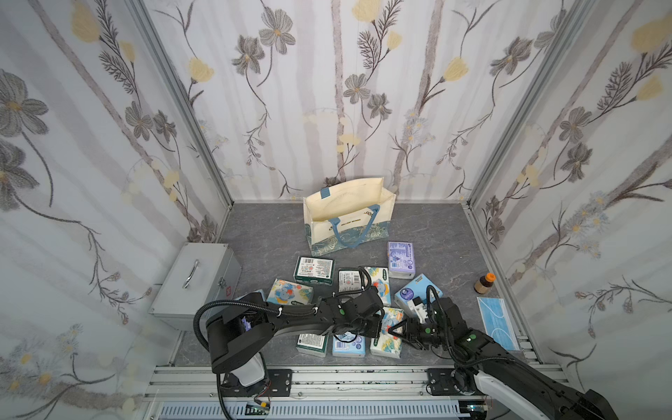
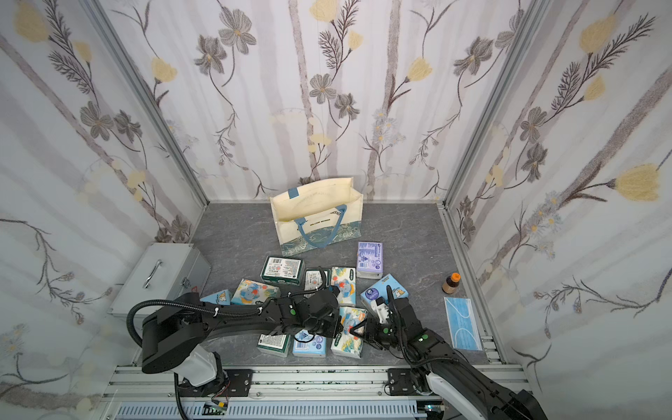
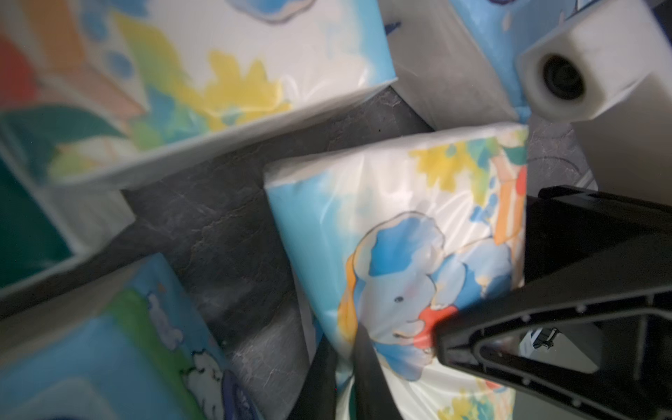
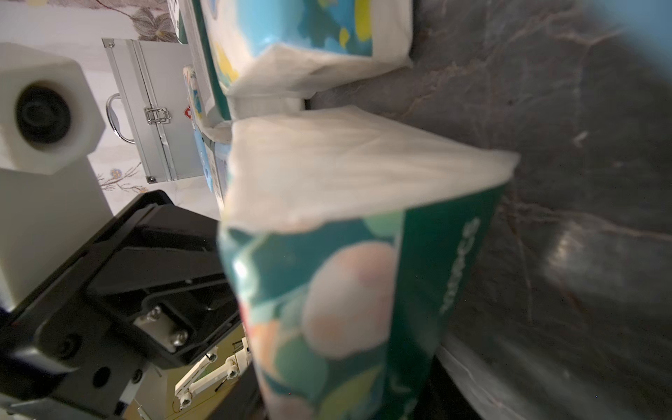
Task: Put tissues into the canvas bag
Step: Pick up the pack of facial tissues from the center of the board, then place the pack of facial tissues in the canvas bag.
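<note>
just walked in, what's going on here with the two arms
Both arms meet over one elephant tissue pack near the front of the table. The left end effector is shut on the pack's wrapper edge. The right end effector has its jaws around the same pack, though whether it grips is unclear. The other tissue packs lie on the table, and the canvas bag stands open behind them.

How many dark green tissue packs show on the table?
3. First dark green pack lies in front of the canvas bag; second pack sits beside it, partly behind the left arm; third pack is at the near edge, under that arm. The arms may hide more.
</note>
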Available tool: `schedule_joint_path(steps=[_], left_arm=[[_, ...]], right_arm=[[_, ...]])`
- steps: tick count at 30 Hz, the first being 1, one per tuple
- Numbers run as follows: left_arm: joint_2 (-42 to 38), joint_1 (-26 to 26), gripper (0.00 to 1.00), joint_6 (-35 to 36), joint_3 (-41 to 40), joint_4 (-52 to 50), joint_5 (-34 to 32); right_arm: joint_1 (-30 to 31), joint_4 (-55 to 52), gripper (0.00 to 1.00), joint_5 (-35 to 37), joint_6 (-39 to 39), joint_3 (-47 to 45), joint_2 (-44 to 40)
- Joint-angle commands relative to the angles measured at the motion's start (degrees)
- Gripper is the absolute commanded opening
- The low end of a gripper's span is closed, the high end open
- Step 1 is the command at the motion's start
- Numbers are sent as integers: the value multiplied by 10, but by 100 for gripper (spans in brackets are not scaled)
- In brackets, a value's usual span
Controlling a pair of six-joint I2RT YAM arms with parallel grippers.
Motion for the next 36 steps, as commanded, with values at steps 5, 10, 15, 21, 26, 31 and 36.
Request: schedule_joint_path(steps=[5,10,15,21,26,31,36], left_arm=[[-33,12,30,-5,-25,105,50],[-150,26,75,62,-36,50,29],[-332,29,88,154,-78,63,-30],[-504,34,100,237,-166,126,-52],[-513,35,100,253,-153,121,52],[-460,22,97,256,-123,145,151],[-416,-2,90,269,-94,154,176]], right_arm=[[18,1,23,-19,-40,43,-30],[12,-155,19,37,-99,118,-109],[4,-264,17,74,-187,220,-148],[9,-135,17,-22,-182,239,-199],[37,26,15,-60,-176,203,-252],[65,81,11,-54,-249,172,-311],[71,76,8,-35,-255,155,-345]])
